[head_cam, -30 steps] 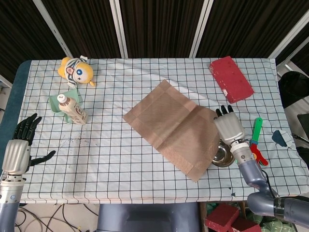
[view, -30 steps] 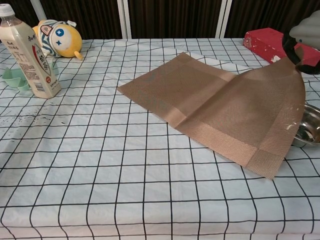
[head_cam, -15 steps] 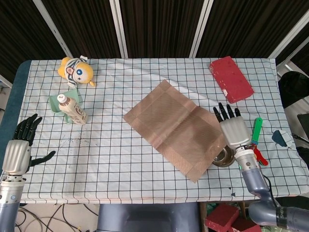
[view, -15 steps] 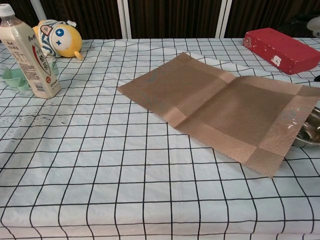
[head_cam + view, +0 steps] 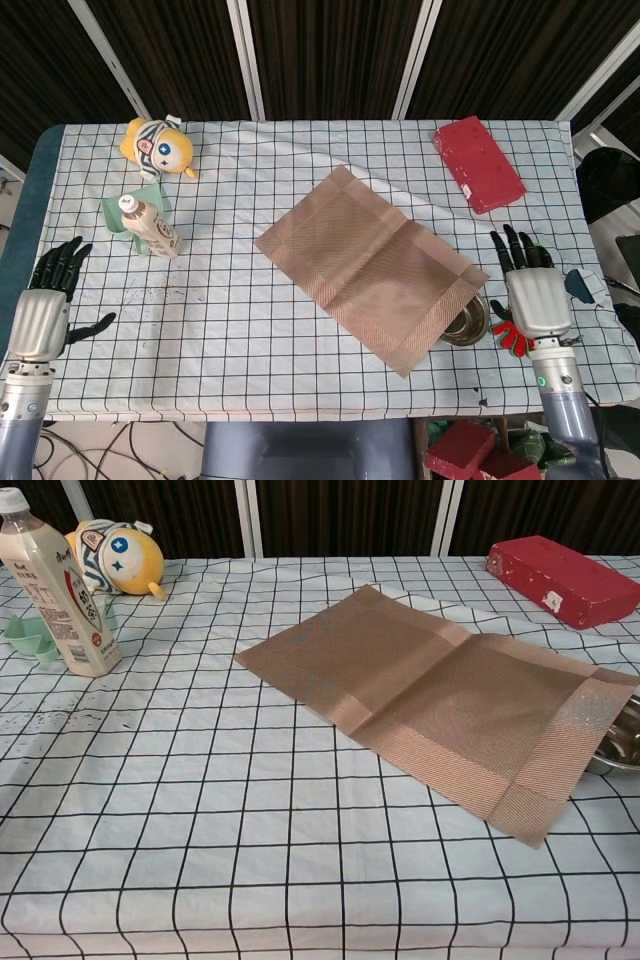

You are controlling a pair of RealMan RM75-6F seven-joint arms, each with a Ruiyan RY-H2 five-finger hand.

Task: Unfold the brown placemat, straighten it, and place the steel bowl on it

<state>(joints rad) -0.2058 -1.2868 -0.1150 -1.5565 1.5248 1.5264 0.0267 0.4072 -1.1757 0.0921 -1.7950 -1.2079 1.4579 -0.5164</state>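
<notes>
**Placemat open, bowl half under its edge**

My right hand hovers at the near right of the table, palm down, fingers spread wide and holding nothing. Just inboard of it sits the steel bowl, partly tucked under the near right border of the brown placemat; from the chest view I can see only a slice of the bowl's rim beyond the mat's corner. A red and green tool pokes out from beneath that hand.

My left hand hovers at the near left edge, fingers apart, empty, well away from the mat.

The placemat lies unfolded, set diagonally across the checked tablecloth, a crease running across its middle.

Beyond my left hand stands a milk bottle by a green holder, with a yellow plush toy farther back. Beyond my right hand lies a red box.
</notes>
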